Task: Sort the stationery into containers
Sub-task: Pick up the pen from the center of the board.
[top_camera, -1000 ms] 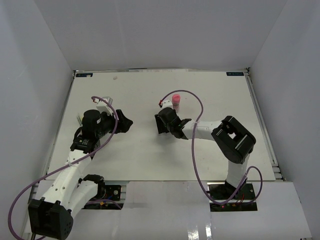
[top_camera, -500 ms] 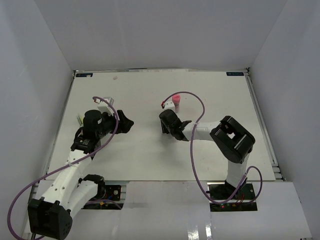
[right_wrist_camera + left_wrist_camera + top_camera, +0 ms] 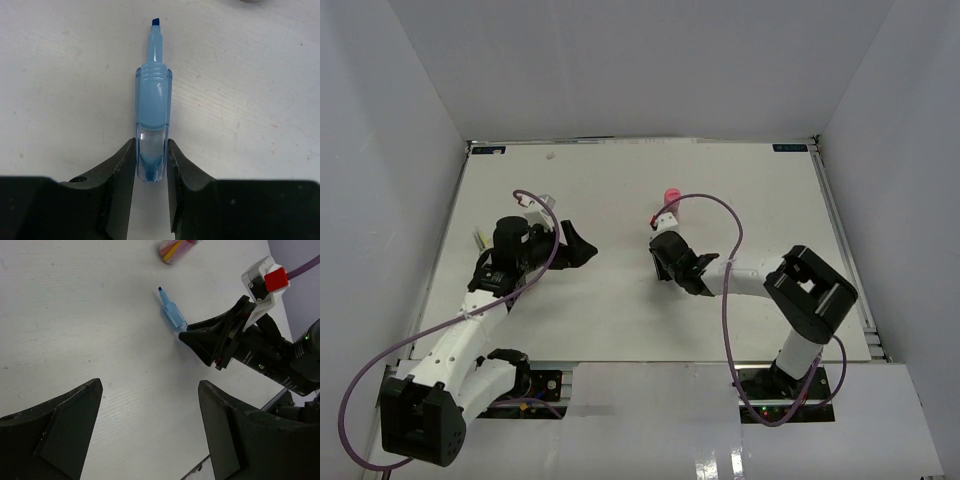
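Observation:
A translucent blue pen [image 3: 152, 110] with a bare chisel tip lies on the white table [image 3: 620, 300]. My right gripper [image 3: 151, 147] is shut on its rear end, one finger pressed against each side. The left wrist view shows the same blue pen [image 3: 172, 315] sticking out of the right gripper [image 3: 186, 336]. My left gripper [image 3: 150, 384] is open over bare table, a short way left of the pen. A pink stubby cylinder [image 3: 671, 194] stands just beyond the right gripper [image 3: 658, 245]. The left gripper [image 3: 588, 250] points toward it. The containers are out of view.
White walls close in the table on three sides. A purple cable [image 3: 725, 300] loops over the right arm. A small pale item [image 3: 479, 239] lies by the left arm near the table's left edge.
My right gripper has closed onto the blue pen and its arm has shifted right and nearer. The left gripper has edged right toward the middle, still open.

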